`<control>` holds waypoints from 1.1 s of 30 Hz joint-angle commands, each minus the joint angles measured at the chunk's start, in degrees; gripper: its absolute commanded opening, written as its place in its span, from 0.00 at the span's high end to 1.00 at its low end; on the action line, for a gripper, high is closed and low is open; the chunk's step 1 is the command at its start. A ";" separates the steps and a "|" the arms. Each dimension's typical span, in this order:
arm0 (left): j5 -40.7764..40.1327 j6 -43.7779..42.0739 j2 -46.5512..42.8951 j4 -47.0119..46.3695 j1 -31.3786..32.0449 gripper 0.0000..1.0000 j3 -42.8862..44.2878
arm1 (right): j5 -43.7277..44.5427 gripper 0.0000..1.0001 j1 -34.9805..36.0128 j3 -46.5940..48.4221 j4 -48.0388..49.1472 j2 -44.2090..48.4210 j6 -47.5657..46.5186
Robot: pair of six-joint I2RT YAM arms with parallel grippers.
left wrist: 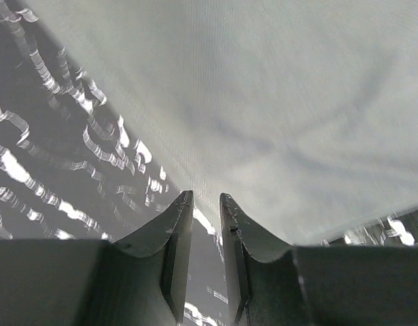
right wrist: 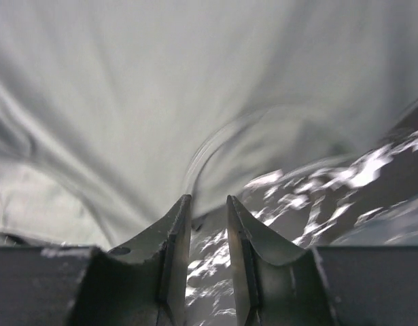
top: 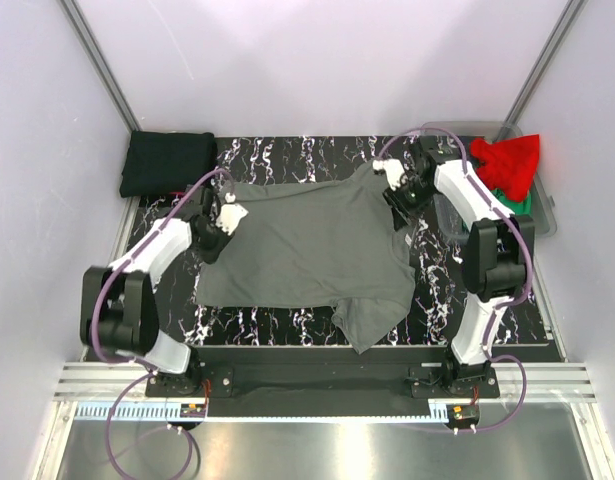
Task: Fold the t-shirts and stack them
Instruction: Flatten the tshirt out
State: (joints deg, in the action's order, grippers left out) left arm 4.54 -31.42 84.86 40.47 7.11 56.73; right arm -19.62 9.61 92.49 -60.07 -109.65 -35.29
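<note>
White walls close in a black, white-veined surface (top: 287, 325). On the left wrist view the left fingers (left wrist: 173, 234) stand a narrow slot apart, their tips at the edge of the dark grey t-shirt (top: 307, 245); whether they nip the cloth I cannot tell. The right fingers (right wrist: 169, 234) show a similar slot, and creases in the cloth run into their tips. That view is blurred, so I cannot tell if they grip. From above, each pair sits at a side edge of the shirt. The shirt lies spread mid-surface, with one rumpled flap reaching toward the near edge. A folded black t-shirt (top: 170, 162) rests at the far left. At the far right, a red t-shirt (top: 507, 160) and a green t-shirt (top: 524, 203) sit in a clear bin (top: 549, 222).
</note>
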 commanded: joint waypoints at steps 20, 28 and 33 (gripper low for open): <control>-2.34 -1.62 5.76 1.01 0.00 0.74 -6.63 | 0.72 0.66 0.24 -3.09 2.07 -9.98 3.74; -0.07 -1.28 1.11 3.39 0.09 0.74 -7.27 | -0.25 0.67 0.24 -7.77 1.62 -6.37 3.82; 0.74 0.48 5.21 3.91 1.06 0.62 9.85 | 0.10 0.66 0.24 4.52 1.28 -9.52 2.86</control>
State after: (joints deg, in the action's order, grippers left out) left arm 3.97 -32.05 88.84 46.61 7.57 54.57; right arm -20.12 9.61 88.40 -60.01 -119.09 -31.05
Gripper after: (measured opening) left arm 0.360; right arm 0.339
